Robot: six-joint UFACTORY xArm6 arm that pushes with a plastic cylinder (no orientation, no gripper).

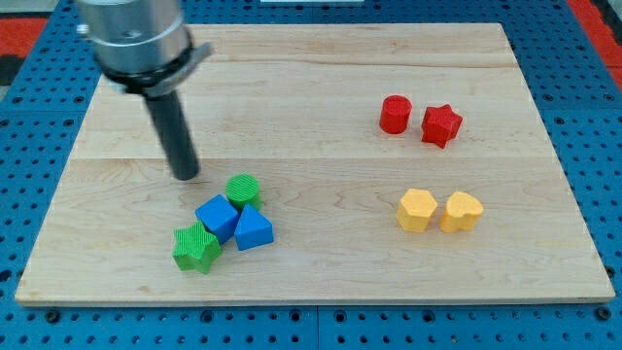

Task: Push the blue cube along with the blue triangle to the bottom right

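Observation:
The blue cube [217, 217] and the blue triangle [254, 229] lie side by side at the board's lower left, touching. A green cylinder [243, 190] sits just above them and a green star [196, 248] just below left of the cube. My tip [186, 176] rests on the board up and to the left of this cluster, a short gap from the cube and the green cylinder, touching no block.
A red cylinder [395, 114] and a red star [441, 124] sit at the upper right. Two yellow blocks [417, 209] [461, 211] sit at the right, below them. The wooden board [311, 282] ends near the view's bottom.

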